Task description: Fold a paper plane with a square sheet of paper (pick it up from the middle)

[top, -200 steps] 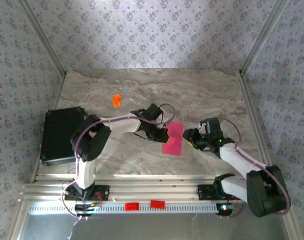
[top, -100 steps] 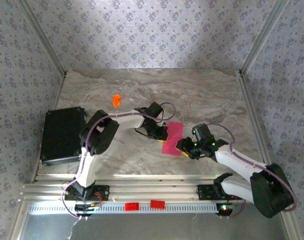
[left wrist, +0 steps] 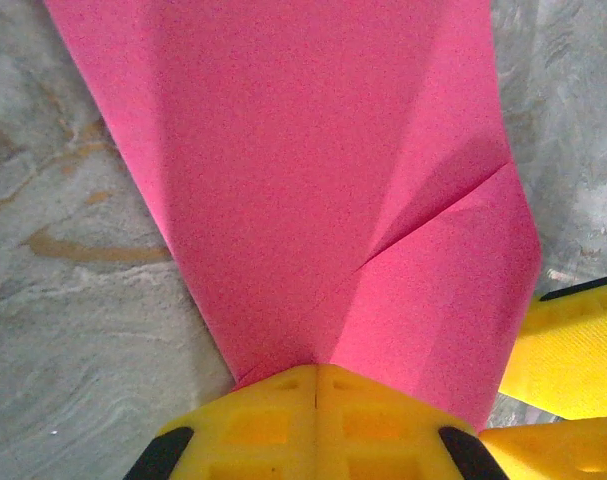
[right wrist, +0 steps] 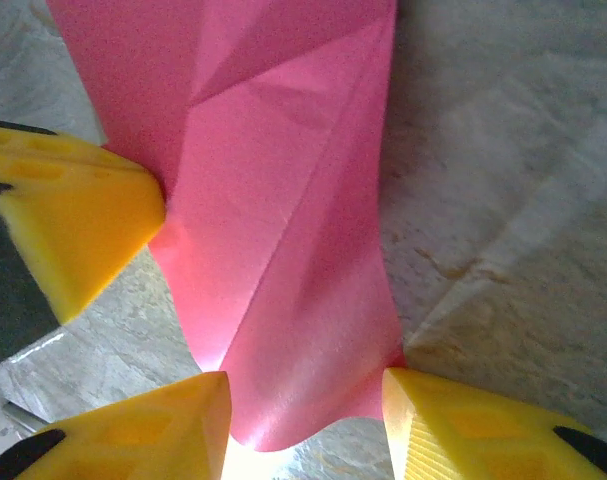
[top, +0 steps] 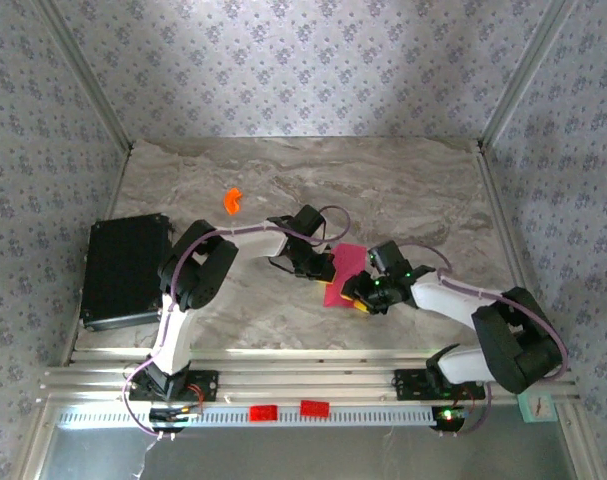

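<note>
The magenta-pink sheet of paper (top: 346, 270) lies folded and creased on the marble table, mid-table. My left gripper (top: 324, 267) reaches in from the left and is shut on the paper's edge; in the left wrist view its yellow fingertips (left wrist: 316, 378) meet with the paper (left wrist: 313, 170) spreading away from them. My right gripper (top: 359, 299) stands open at the paper's near end. In the right wrist view its gripper (right wrist: 303, 400) straddles that end, and the paper (right wrist: 283, 200) bulges up between the two fingers. A left finger (right wrist: 73, 220) shows at the paper's side there.
A small orange plastic piece (top: 232, 200) lies at the back left. A black case (top: 123, 270) sits at the table's left edge. Patterned walls close in the back and sides. Two red blocks (top: 263, 412) sit on the front rail.
My right gripper has swung left from beside the paper to straddle its near end. The left gripper has kept its hold, and the paper has barely shifted.
</note>
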